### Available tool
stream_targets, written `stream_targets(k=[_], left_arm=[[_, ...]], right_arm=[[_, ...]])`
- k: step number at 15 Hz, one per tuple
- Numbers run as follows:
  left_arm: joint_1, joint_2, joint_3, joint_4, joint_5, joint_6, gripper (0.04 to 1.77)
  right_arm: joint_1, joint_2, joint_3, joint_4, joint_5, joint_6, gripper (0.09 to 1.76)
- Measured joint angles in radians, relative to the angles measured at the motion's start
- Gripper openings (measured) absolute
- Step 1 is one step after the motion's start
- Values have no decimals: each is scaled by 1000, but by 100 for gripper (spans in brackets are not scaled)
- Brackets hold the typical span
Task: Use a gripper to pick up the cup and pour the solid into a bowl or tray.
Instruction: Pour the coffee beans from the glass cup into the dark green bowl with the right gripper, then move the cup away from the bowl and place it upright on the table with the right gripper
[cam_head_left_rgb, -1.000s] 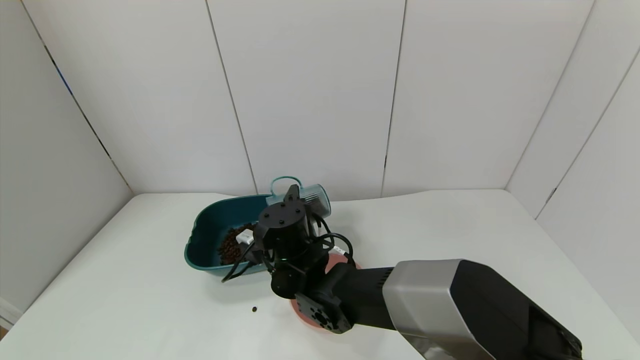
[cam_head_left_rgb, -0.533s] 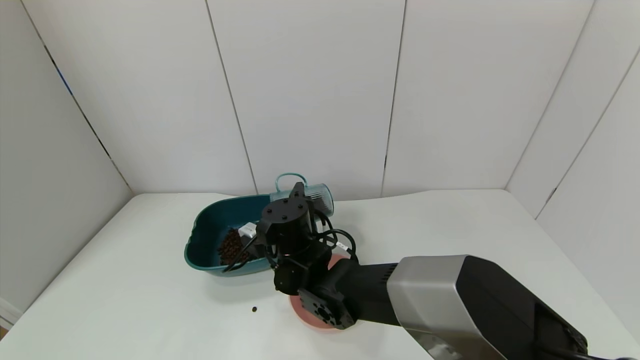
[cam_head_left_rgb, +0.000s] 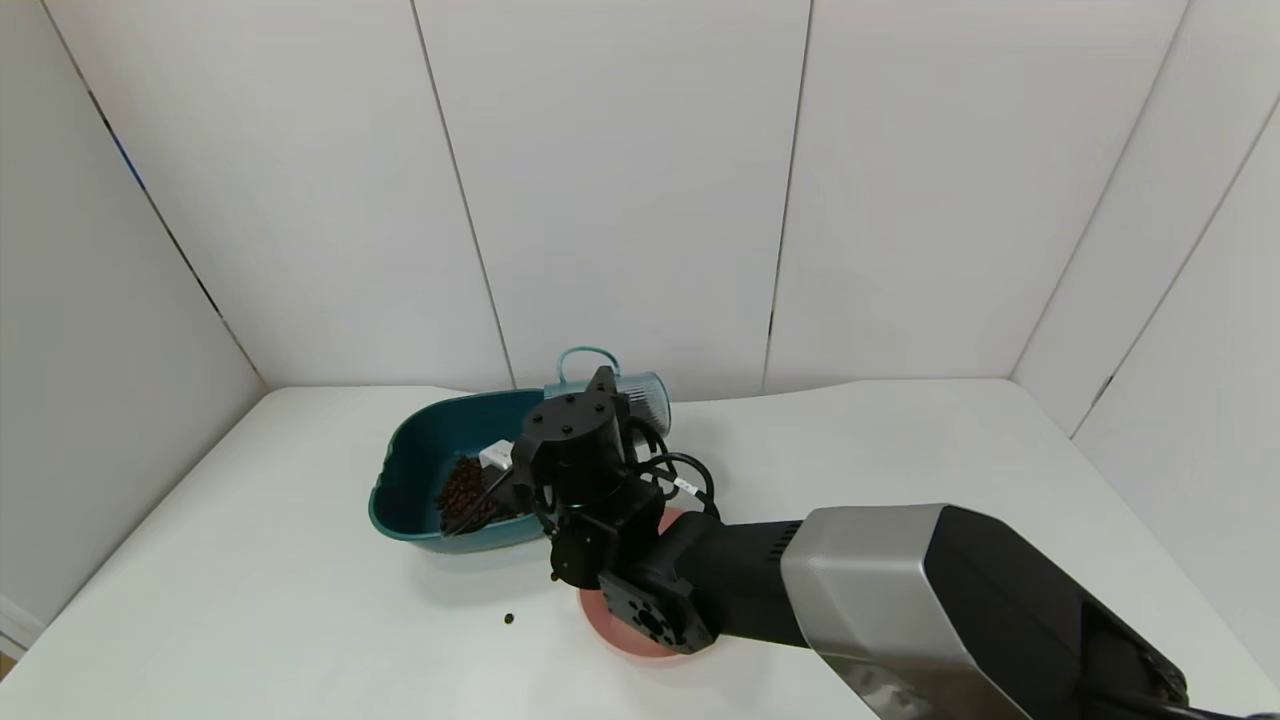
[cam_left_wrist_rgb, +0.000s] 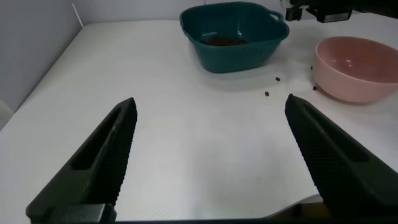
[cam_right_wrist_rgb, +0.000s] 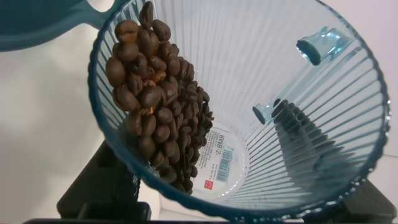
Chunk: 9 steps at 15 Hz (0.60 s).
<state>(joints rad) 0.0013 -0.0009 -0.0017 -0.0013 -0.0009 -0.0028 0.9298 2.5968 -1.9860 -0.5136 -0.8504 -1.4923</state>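
White panels walled our tabletop (cam_head_left_rgb: 250, 600). From the head, our right gripper (cam_head_left_rgb: 590, 400) clamped the cup (cam_head_left_rgb: 640, 395), tipped toward nine o'clock over the teal basin (cam_head_left_rgb: 400, 500) — beans (cam_head_left_rgb: 462, 492) already piled inside, stray beans (cam_head_left_rgb: 509, 619) outside. Our left gripper (cam_left_wrist_rgb: 208, 162) hung open and empty. From the right wrist, beans (cam_right_wrist_rgb: 155, 112) remained in the cup (cam_right_wrist_rgb: 298, 106) — we judged pouring unfinished.

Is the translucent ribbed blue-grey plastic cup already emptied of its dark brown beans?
No: the right wrist view shows a heap of dark brown beans lying inside the translucent ribbed blue-grey plastic cup.
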Motion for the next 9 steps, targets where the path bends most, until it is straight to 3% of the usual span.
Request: stream_targets(k=[9], left_arm=[[0,0,0,0,0,0,172]], right_arm=[[-14,-91,13,233,1,383,136]])
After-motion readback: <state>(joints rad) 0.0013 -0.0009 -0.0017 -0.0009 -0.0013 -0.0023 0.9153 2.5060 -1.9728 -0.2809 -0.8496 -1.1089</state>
